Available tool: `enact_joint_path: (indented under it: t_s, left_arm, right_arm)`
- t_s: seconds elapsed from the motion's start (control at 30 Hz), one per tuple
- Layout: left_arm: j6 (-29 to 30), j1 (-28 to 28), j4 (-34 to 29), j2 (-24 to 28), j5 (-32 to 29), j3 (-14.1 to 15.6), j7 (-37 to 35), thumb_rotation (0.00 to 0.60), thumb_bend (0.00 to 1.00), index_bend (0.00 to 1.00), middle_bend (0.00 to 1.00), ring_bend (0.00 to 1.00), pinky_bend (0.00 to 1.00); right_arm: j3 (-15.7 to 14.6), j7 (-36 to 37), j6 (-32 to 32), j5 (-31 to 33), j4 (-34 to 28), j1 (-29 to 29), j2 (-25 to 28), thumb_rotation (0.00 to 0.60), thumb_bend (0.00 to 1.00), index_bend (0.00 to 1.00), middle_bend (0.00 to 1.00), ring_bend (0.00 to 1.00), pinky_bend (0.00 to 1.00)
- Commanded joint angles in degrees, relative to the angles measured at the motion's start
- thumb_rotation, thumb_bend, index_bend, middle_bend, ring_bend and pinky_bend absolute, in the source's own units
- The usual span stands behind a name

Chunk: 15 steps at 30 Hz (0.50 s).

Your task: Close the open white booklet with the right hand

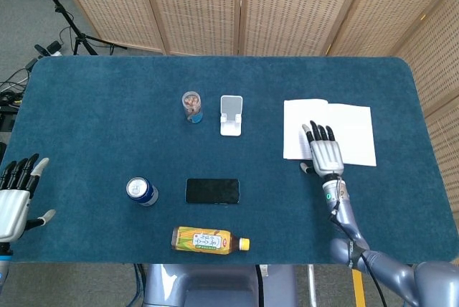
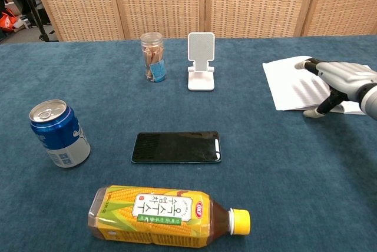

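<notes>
head view: the white booklet point(image 1: 329, 133) lies open and flat on the right part of the blue table point(image 1: 107, 120), its 2 pages spread side by side. the right hand point(image 1: 326, 155) is over the booklet's near edge, palm down, fingers point(image 1: 318, 134) straight and a little apart, reaching onto the left page; the thumb tip sits at the near left corner of the booklet, on or just off the cloth. the hand holds nothing. the left hand point(image 1: 14, 197) shows at the far left edge, over the table's near left corner, fingers spread and empty, well apart from everything. near the table's middle stand a small clear jar point(image 1: 191, 107) and, just to its right, a white phone stand point(image 1: 231, 115). nearer the robot, a blue can point(image 1: 142, 191) stands upright, with a black phone point(image 1: 212, 191) lying flat beside it on the right. a yellow drink bottle point(image 1: 210, 239) lies on its side at the near edge, its yellow cap pointing right.

chest view: the booklet point(image 2: 294, 87) is at the right edge, flat, printed lines faint on the page. the right hand point(image 2: 339, 84) reaches in from the right with fingertips over the left page and the thumb pointing down to the booklet's near edge; whether the fingers touch the paper cannot be told. jar point(image 2: 154, 56) and stand point(image 2: 201, 60) are at the back, the can point(image 2: 59, 133) at the left, the phone point(image 2: 176, 146) in the middle, and the bottle point(image 2: 168, 216) nearest. the left hand does not show here.
</notes>
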Motion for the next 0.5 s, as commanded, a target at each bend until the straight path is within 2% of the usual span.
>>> enact_joint_path:
  t_s: [0.03, 0.5]
  left_arm:
    - [-0.05, -0.02, 0.01, 0.0, 0.01, 0.02, 0.02, 0.6, 0.05, 0.0, 0.0, 0.0, 0.0]
    - [-0.18, -0.08, -0.25, 0.05, 0.19, 0.19, 0.02, 0.6, 0.05, 0.0, 0.0, 0.0, 0.0]
  right_arm:
    - [0.02, 0.27, -0.26, 0.14, 0.75, 0.14, -0.28, 0.6, 0.26, 0.0, 0.0, 0.0, 0.0]
    - [0.61, 0.92, -0.64, 0.61, 2.81, 0.98, -1.15, 0.6, 0.26, 0.0, 0.0, 0.0, 0.0]
